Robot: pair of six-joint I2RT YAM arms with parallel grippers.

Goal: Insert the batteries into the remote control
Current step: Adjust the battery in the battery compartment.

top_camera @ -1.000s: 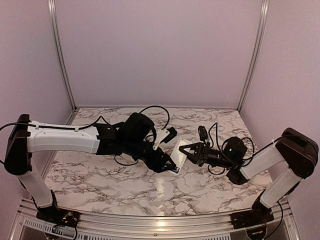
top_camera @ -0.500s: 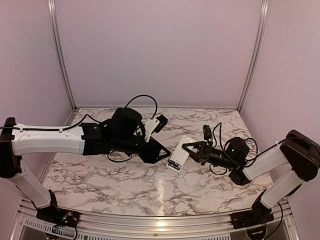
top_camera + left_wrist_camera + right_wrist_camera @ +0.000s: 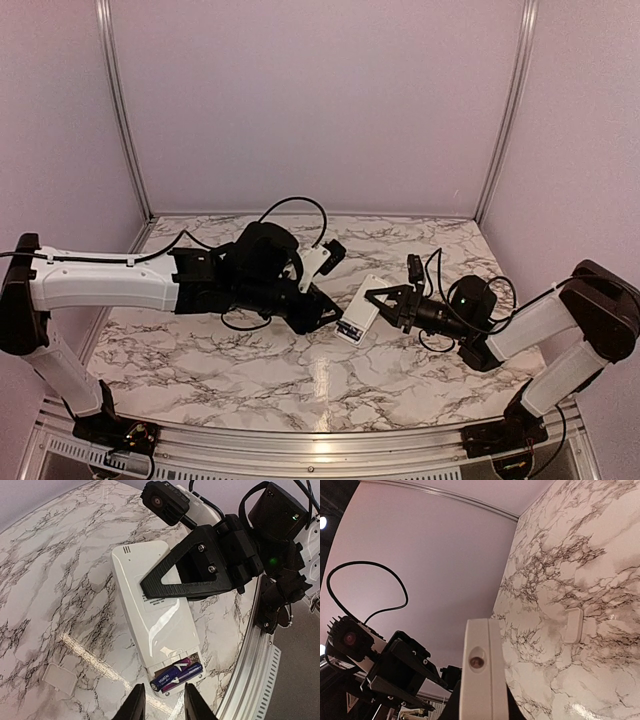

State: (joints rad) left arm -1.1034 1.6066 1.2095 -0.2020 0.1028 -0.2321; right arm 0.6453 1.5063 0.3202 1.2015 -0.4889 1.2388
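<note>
The slim white plastic remote control [image 3: 165, 630] stays gripped in the right hand [image 3: 382, 302] over the marble worktop [image 3: 250, 370]. Two dark cylindrical batteries [image 3: 177, 674] sit in its open compartment. The left hand [image 3: 164, 706], fingers apart and empty, has drawn back off that end.

I work inside a small robot test cell, the sort found in a lab: plain lilac wall panels [image 3: 320, 100] close me in on three sides, joined by bare aluminium posts [image 3: 118, 110]. My two arms [image 3: 100, 285] rise from an aluminium rail [image 3: 300, 452] at the near edge of a marble-patterned table [image 3: 200, 360]. Loose black cables [image 3: 297, 199] loop off my wrists.
</note>
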